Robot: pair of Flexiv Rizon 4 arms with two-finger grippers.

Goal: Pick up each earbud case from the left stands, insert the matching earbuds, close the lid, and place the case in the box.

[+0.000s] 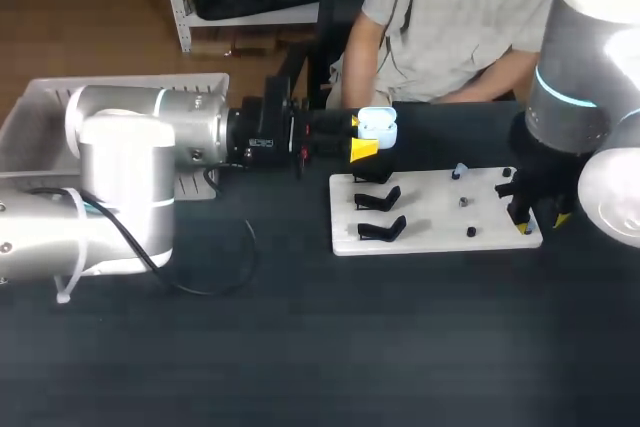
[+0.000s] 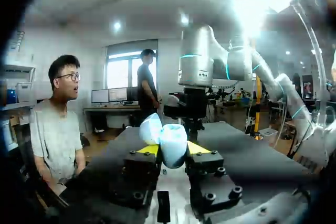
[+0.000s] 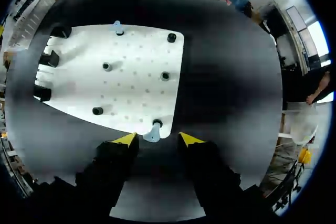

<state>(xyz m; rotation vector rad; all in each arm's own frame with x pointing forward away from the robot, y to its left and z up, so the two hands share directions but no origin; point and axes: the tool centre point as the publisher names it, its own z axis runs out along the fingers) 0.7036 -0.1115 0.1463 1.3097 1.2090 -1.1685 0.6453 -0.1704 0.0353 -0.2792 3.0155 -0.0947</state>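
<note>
Dark table (image 1: 300, 357), white board (image 1: 430, 219) right of centre, white box (image 1: 30, 119) far left, black cable (image 1: 248, 237) between

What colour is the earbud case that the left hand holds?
Pale blue; the earbud case shows best in the left wrist view.

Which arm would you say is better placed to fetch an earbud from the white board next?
Right: the open right end effector hovers at a light-blue earbud on the white board, while the left end effector is shut on the case.
</note>
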